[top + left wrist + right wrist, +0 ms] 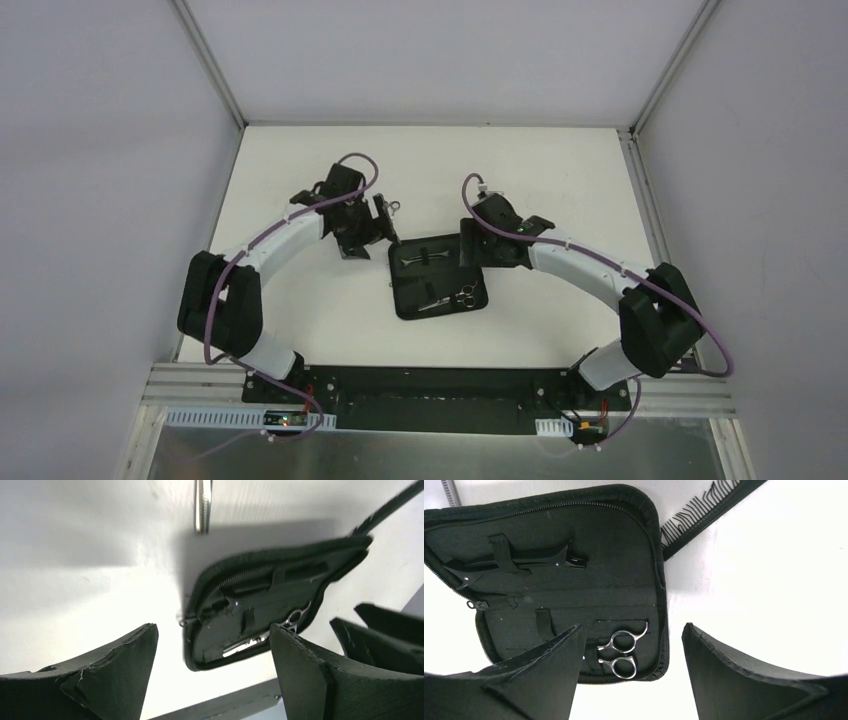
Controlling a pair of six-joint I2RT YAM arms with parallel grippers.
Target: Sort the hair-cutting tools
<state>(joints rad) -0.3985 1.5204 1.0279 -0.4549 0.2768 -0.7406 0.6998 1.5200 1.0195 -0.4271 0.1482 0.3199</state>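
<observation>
An open black zip case (440, 278) lies mid-table. Silver ring-handled scissors (621, 652) are tucked in its near pocket, also seen from above (452, 297). A black-handled tool (524, 560) sits under a strap in the far half. A black comb (704, 510) lies on the table just off the case's corner. A slim silver tool (202, 505) rests on the table past the case, by the left gripper (390, 207). My left gripper (212, 626) hangs open and empty at the case's left edge. My right gripper (631, 626) hovers open and empty over the case's far right corner.
White walls with metal posts (215, 70) close in the table on three sides. A dark rail (430, 395) runs along the near edge between the arm bases. The comb (390, 505) reaches past the case's far corner.
</observation>
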